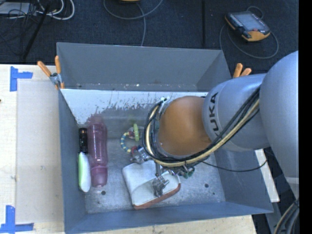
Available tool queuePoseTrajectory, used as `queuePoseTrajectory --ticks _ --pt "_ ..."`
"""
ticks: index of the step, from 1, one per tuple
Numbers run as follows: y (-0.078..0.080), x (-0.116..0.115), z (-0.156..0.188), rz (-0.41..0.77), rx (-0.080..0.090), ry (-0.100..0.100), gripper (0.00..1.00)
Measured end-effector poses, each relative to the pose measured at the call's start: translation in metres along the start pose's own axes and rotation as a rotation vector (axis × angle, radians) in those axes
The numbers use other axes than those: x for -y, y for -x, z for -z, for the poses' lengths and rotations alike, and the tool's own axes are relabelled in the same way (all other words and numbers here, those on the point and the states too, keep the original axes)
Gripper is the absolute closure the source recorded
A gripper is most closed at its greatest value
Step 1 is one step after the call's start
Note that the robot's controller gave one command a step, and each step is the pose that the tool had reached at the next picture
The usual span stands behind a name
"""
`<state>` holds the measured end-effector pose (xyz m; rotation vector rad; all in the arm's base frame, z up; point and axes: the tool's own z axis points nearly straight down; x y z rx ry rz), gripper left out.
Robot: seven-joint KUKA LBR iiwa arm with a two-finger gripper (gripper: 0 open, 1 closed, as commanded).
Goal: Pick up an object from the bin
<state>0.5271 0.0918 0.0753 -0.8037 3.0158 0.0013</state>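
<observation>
My gripper hangs below the orange wrist cover, down at a white pad with a reddish-brown edge that lies on the bin floor near the front middle. The fingertips rest on or just above the pad's right part. A small ring of coloured beads lies just behind and to the left of the gripper, partly hidden by the cables.
Along the bin's left side lies a pink translucent bottle, with a small black object and a white and green tube beside it. The arm covers the back part of the right half of the bin floor.
</observation>
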Motion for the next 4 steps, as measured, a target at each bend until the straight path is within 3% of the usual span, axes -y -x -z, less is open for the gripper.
queuePoseTrajectory --ticks 1,3,4 --pt "0.038 -0.067 0.002 0.29 0.007 -0.005 1.0" --pt "0.037 -0.067 0.005 0.289 0.005 -0.003 1.0" --pt "0.035 -0.069 0.022 0.289 -0.013 0.005 1.0"
